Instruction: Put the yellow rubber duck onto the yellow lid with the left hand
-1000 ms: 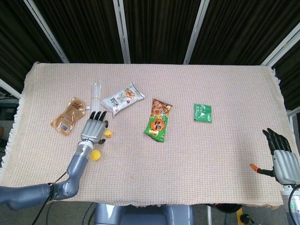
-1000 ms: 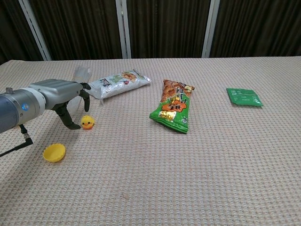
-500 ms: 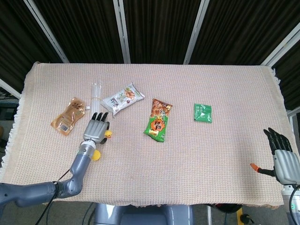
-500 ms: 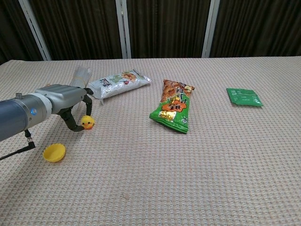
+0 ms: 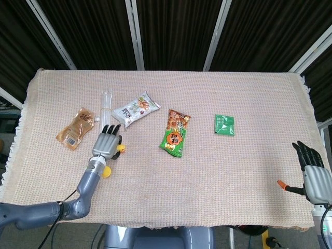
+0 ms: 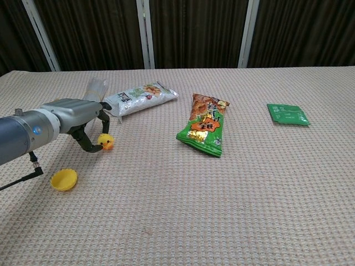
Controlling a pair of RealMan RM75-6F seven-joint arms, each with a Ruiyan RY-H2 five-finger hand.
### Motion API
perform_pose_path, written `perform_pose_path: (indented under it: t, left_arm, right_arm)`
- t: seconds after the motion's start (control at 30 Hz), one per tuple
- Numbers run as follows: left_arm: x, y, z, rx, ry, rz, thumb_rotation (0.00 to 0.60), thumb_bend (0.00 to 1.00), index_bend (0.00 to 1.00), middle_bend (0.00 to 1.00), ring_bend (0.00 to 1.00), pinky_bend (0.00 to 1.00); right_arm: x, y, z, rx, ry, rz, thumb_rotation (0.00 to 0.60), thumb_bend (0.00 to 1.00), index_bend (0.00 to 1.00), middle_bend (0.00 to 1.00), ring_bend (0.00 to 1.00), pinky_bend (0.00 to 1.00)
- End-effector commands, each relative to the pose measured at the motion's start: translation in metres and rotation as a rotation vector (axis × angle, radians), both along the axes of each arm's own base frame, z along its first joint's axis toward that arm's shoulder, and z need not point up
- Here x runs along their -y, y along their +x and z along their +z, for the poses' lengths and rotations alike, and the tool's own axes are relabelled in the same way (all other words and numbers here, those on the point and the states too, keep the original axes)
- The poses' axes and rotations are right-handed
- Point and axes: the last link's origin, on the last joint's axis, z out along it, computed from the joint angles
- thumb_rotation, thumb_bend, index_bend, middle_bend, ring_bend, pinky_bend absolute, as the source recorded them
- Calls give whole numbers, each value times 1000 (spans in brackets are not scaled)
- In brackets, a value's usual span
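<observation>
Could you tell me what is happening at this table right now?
The robot's left hand is curled around the yellow rubber duck, fingers on it, on the cloth-covered table. Whether the duck is off the cloth cannot be told. The yellow lid lies nearer the table's front edge, with nothing on it. The right hand hangs open above the table near its right edge. Several snack packets lie on the table, among them a green and orange one.
</observation>
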Motion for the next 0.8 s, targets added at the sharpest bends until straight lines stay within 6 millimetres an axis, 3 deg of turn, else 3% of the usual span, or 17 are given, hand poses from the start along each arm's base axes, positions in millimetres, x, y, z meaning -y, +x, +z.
perform_pose_path:
  t: [0.03, 0.23, 0.47, 0.8]
  left_arm:
    - [3, 6, 12, 42, 17, -21, 600, 411, 471, 0, 0, 0]
    - [20, 9, 39, 66, 8, -86, 600, 411, 470, 0, 0, 0]
    - [54, -6, 67, 60, -45, -113, 600, 410, 470, 0, 0, 0]
    - [84, -27, 79, 34, -108, -130, 600, 410, 472, 0, 0, 0]
  right_arm:
    - [0, 0, 0, -1, 0, -1, 600, 16, 0, 0, 0, 0]
    - [0, 0, 0, -5, -2, 2, 600, 16, 0, 0, 0, 0]
    - [0, 1, -1, -8, -2, 1, 600, 17, 0, 0, 0, 0]
    - [0, 1, -2, -13, 0, 0, 600, 16, 0, 0, 0, 0]
